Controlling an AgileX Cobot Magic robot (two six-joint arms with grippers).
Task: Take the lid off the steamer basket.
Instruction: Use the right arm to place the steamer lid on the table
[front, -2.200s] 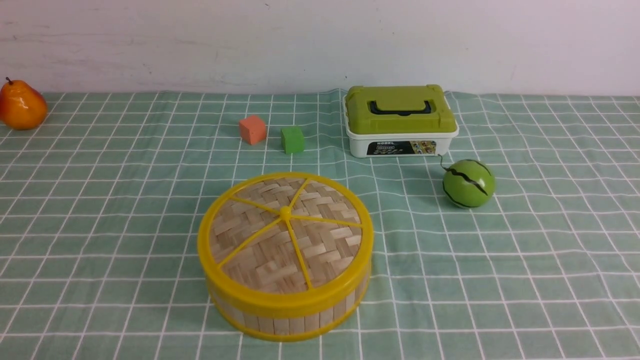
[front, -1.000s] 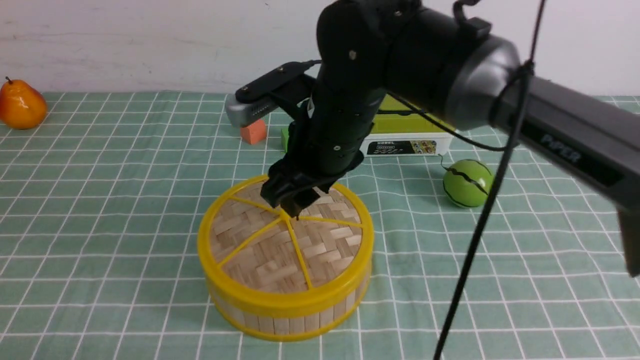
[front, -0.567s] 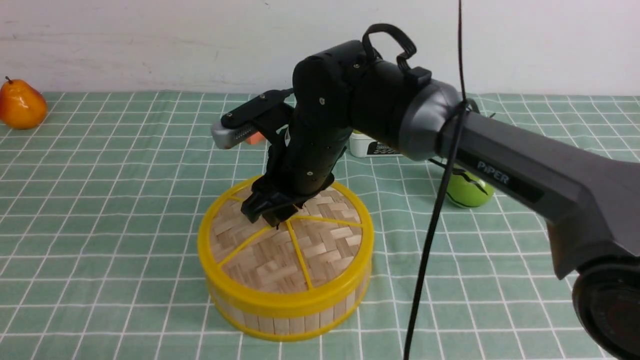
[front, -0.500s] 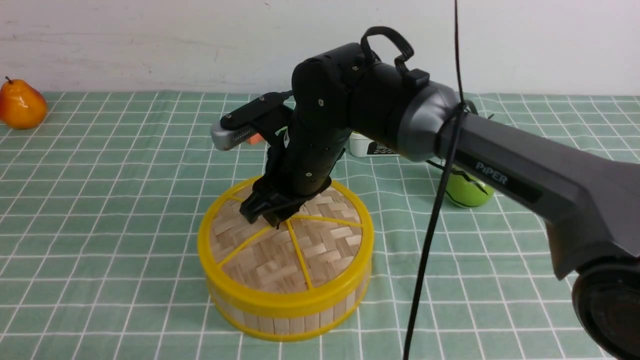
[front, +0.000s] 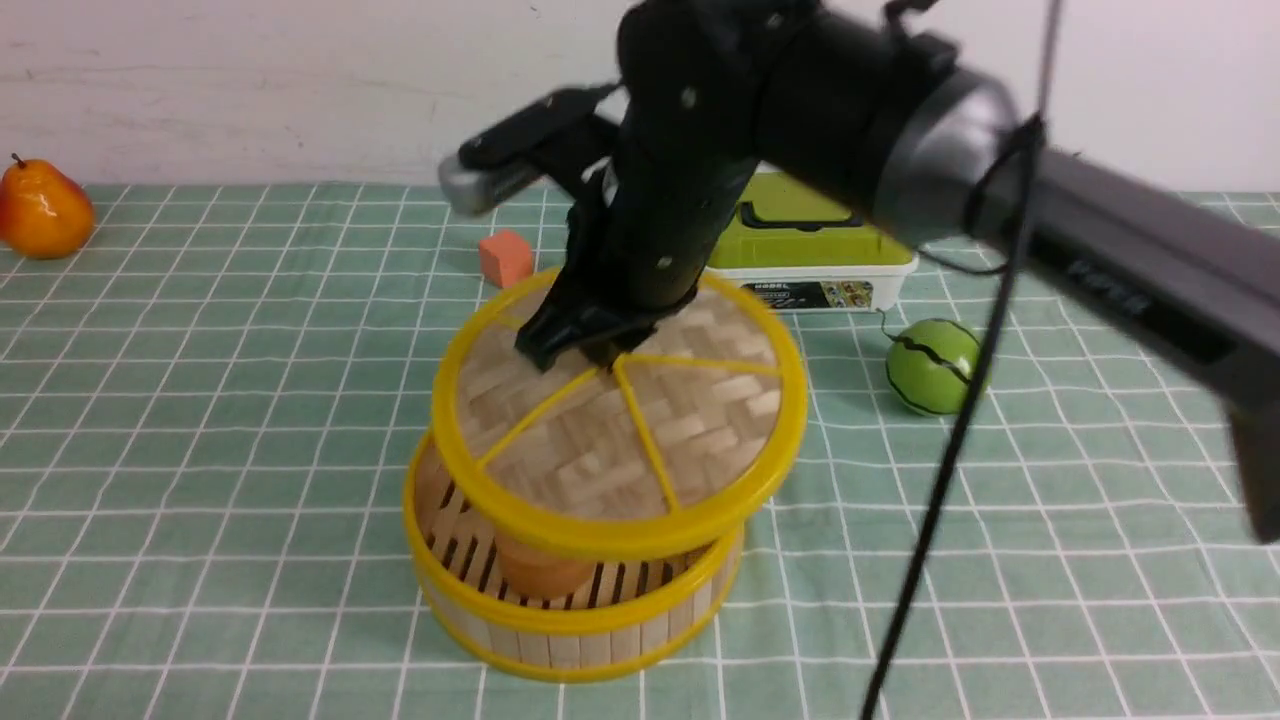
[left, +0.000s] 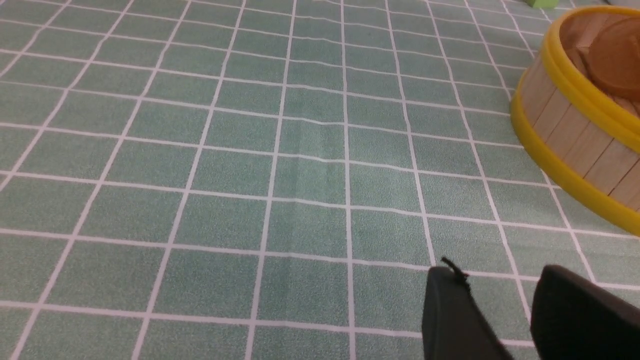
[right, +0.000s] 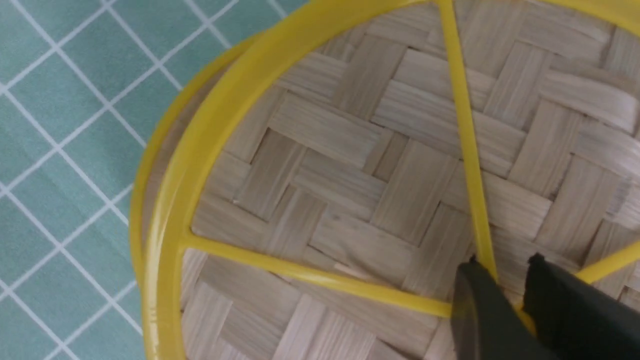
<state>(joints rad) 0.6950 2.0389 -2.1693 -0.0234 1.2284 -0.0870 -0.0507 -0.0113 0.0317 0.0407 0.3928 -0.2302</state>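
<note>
Right end effector (right: 517, 295) clamped on knob of lid (front: 620, 420); lid raised above steamer basket (front: 565, 645), near table's (front: 1000, 640) front edge. Left end effector (left: 500, 300): fingers apart.

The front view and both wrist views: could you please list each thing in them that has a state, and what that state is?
Lid: lifted off the basket, held by its knob.
Steamer basket: upright on the cloth, partly uncovered.
Right gripper: fingers closed on the lid's knob.
Left gripper: fingers apart, nothing between them.
Green-lidded box: closed, handle folded down.
</note>
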